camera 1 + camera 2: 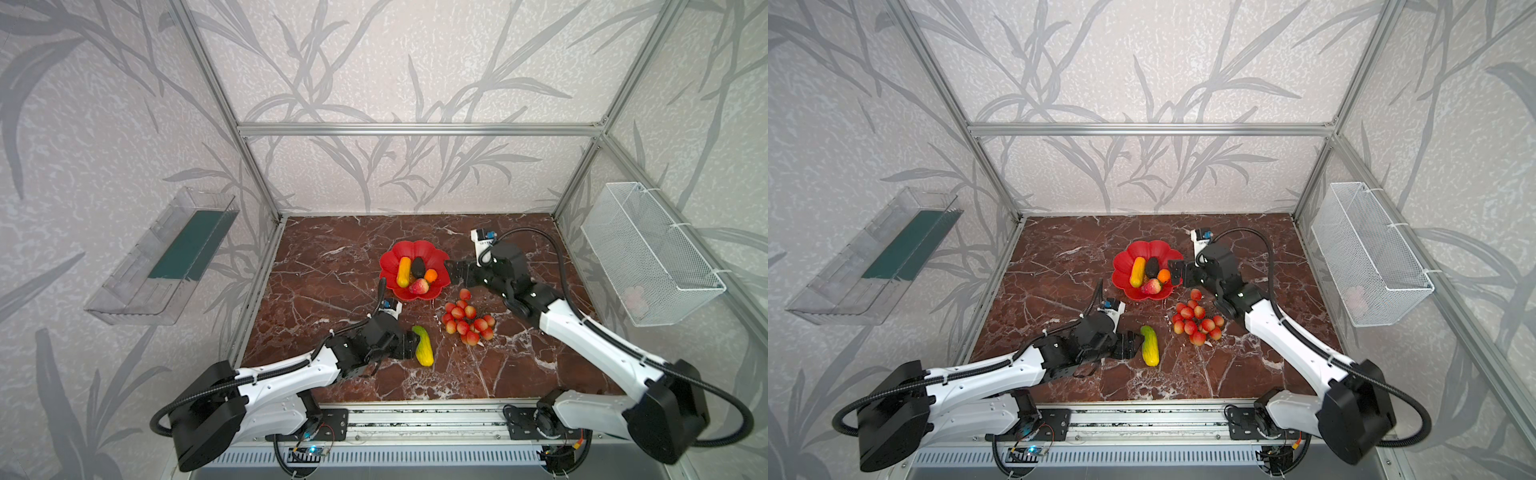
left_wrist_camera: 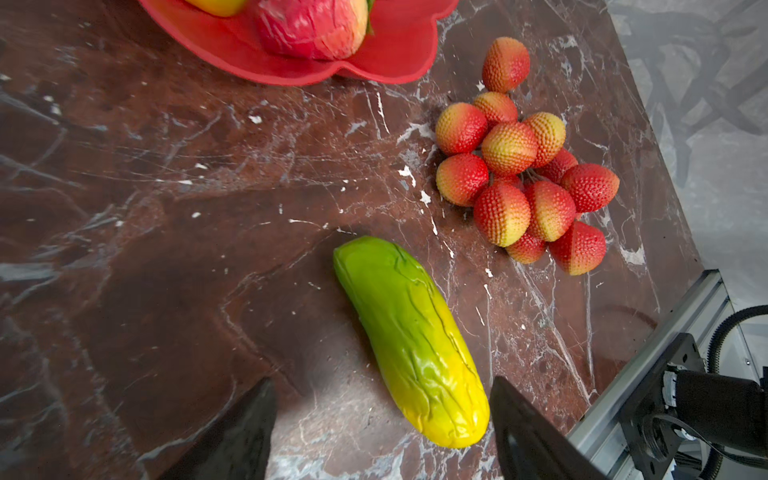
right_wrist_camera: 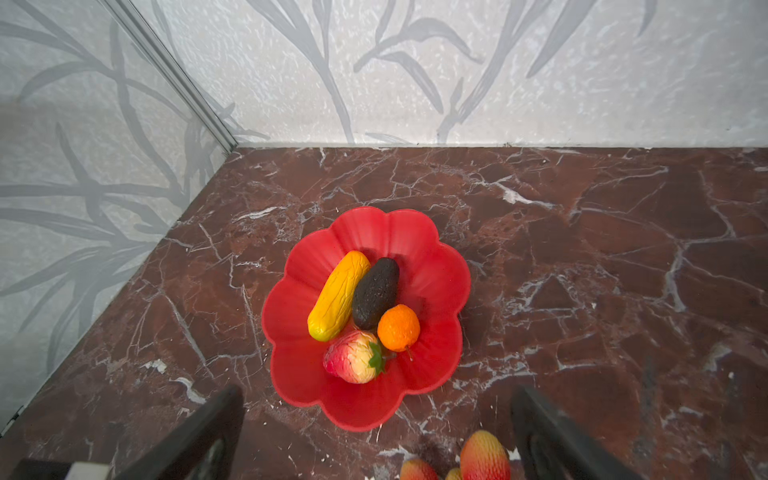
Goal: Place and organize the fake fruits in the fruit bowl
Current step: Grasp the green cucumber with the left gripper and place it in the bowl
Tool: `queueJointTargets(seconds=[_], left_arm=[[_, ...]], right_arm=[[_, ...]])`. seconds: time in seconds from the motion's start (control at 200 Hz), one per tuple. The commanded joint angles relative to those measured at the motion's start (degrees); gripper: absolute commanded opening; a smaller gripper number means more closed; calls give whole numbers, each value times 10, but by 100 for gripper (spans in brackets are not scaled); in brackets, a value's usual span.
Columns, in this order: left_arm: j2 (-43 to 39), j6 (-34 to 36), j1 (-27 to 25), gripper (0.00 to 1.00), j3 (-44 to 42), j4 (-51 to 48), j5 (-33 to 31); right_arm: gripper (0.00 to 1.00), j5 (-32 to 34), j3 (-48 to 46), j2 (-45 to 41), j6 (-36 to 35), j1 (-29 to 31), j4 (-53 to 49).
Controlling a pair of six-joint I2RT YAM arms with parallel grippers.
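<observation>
**Tip grasp may slip**

Spread, the left end effector [image 2: 382, 388] flanks the green fruit [image 1: 423, 351], lower centre in a top view, at its yellow tip; pinched there, it may squirt out. The right end effector [image 3: 378, 392], spread and empty, hangs beside the central bowl [image 1: 419, 247].

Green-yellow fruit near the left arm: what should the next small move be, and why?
Probably lower the left gripper onto the green-yellow fruit so the jaws straddle its yellow end. The jaws stand open and empty, the fruit lies on the table just ahead of them, and it is one of two pieces not yet in the fruit bowl.
</observation>
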Motion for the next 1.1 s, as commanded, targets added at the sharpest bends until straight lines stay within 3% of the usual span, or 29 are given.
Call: queueJointTargets(seconds=[0.0, 0.2, 0.42, 0.55, 0.665, 0.815, 1.095], left_arm=[[37, -9, -8, 81, 32, 40, 20], [135, -3, -14, 82, 83, 35, 47], [221, -10, -14, 81, 127, 2, 75], [249, -15, -14, 74, 132, 0, 81], [263, -18, -14, 60, 134, -1, 83], [222, -8, -14, 45, 123, -4, 73], [40, 77, 18, 43, 151, -136, -61]], right_arm=[[100, 13, -60, -59, 13, -1, -48], [99, 24, -147, -181, 42, -1, -106], [99, 30, -184, -243, 62, -1, -143], [99, 33, -186, -252, 62, -1, -152], [99, 35, -187, -255, 60, -1, -156], [99, 37, -189, -257, 59, -1, -158], [99, 40, -193, -258, 58, -1, -160]])
